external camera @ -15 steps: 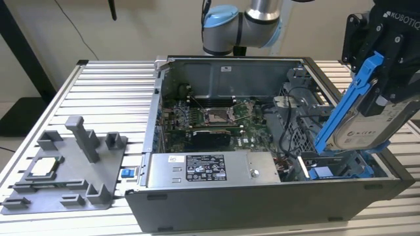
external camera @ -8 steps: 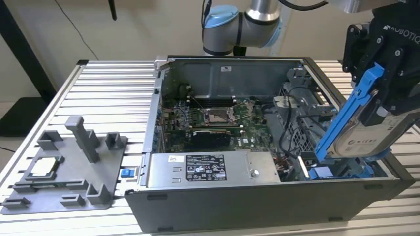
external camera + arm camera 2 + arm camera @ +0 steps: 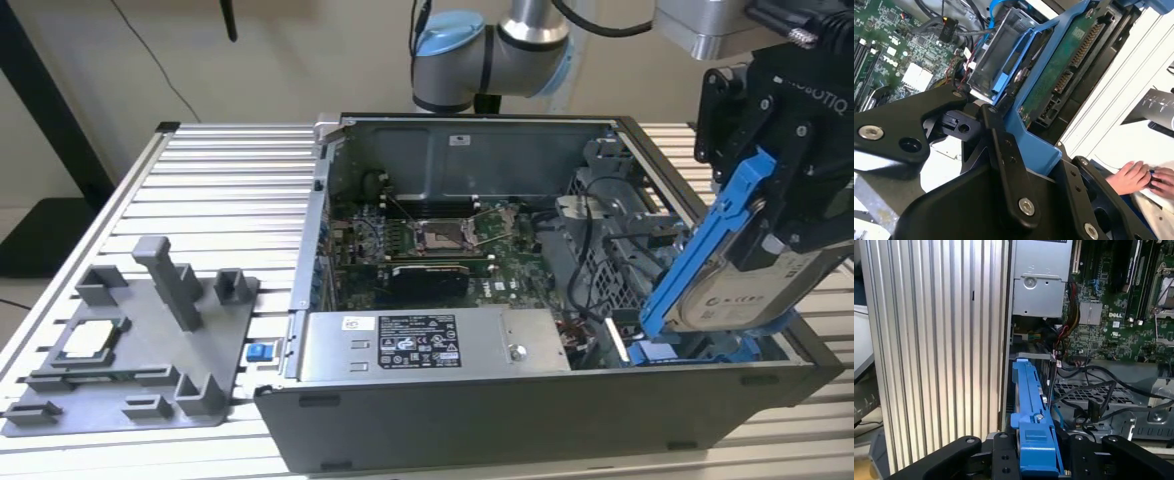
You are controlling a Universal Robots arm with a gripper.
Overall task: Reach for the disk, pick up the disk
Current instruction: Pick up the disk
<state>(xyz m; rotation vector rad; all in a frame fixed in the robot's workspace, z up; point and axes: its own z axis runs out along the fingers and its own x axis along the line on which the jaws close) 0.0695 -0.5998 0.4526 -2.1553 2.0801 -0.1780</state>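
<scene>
Pick-up step judged in hand: disk (image 3: 727, 265) in blue caddy clamped by gripper (image 3: 781, 215), tilted, partly raised from computer case (image 3: 534, 420) at the exterior view's right; a clean lift clear is called for.

An open computer case (image 3: 534, 420) stands on the ribbed metal worktop (image 3: 214, 180), taking up its middle and the exterior view's right side, with a green motherboard (image 3: 427, 250) on its floor and a grey power supply box (image 3: 427, 345) against its near wall. Near the worktop's left edge in the exterior view lies a grey fixture plate (image 3: 134, 350) with upright posts. A person's hands (image 3: 1141, 177) rest beyond the case in the second wrist view.
</scene>
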